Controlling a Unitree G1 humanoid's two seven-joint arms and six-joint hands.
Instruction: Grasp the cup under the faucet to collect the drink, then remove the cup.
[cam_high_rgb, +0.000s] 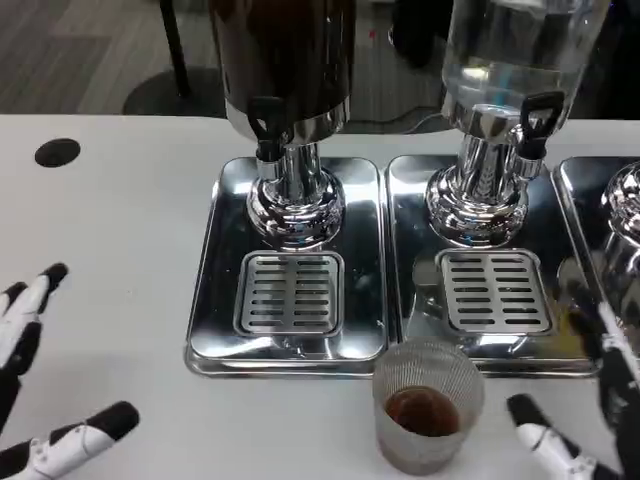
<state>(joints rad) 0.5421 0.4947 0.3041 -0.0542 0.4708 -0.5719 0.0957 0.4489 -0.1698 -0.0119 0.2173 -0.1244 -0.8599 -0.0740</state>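
Bright, even overhead light washes my white counter (110, 210) nearly shadowless. Glare streaks the chrome drip trays (210, 300) and the dispenser bases behind them. To the right of the trays, my right hand (585, 420) smears with motion blur. The trays' grilles stay sharp.

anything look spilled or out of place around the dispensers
No spill stands out. The cup stands upright on the white table in front of the drip trays, holding a little dark drink. It sits between the two faucets rather than under either. Neither the left hand nor the right hand touches it.
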